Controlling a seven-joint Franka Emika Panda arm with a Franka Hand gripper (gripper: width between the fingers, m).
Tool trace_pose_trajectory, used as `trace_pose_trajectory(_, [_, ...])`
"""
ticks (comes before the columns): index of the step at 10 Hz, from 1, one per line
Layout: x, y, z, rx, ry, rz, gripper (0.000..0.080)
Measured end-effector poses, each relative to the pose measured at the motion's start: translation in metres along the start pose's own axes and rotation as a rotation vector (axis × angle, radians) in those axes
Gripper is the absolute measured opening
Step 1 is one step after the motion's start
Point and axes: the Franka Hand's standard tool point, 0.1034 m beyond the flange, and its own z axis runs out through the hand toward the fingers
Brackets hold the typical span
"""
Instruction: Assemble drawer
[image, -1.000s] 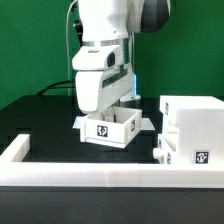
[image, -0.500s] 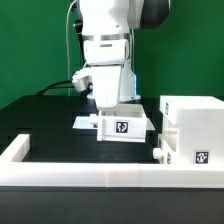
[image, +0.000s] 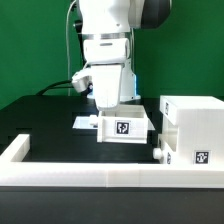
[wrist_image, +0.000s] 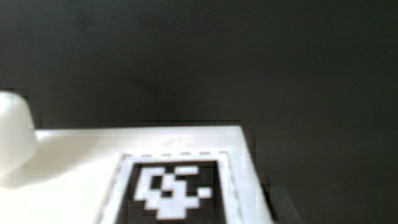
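Pincer (image: 112, 108) hidden behind the small box (image: 122, 128), grip unreadable; housing (image: 195, 125) cut off at frame edge

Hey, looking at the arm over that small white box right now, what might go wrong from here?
1. The small box sits close to the large housing; moving it toward the exterior view's right might knock the housing.
2. The small box hides the gripper, so the hold on the box cannot be confirmed; it might slip or tilt.
3. The border wall lies in front and could catch the box.

Open black table (image: 40, 110) on the exterior view's left — housing (image: 195, 125) and border wall (image: 90, 170) block right and front.
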Motion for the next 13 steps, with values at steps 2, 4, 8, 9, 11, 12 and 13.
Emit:
trace_pose_trajectory(2, [0.004,0.005,0.005,0.015,0.006,-0.008,0.0042])
trace_pose_trajectory(4, [0.015,0.025,0.003,0.014,0.009,-0.027,0.0042])
trace_pose_trajectory(8, [0.02,0.032,0.002,-0.011,0.007,-0.041,0.0042])
trace_pose_trajectory(9, [0.02,0.032,0.003,-0.011,0.007,-0.041,0.0042])
trace_pose_trajectory(11, [0.022,0.032,0.002,-0.011,0.008,-0.042,0.0042])
trace_pose_trajectory(12, [0.024,0.032,0.003,-0.01,0.009,-0.042,0.0042])
trace_pose_trajectory(13, [0.026,0.032,0.004,-0.008,0.01,-0.043,0.0042])
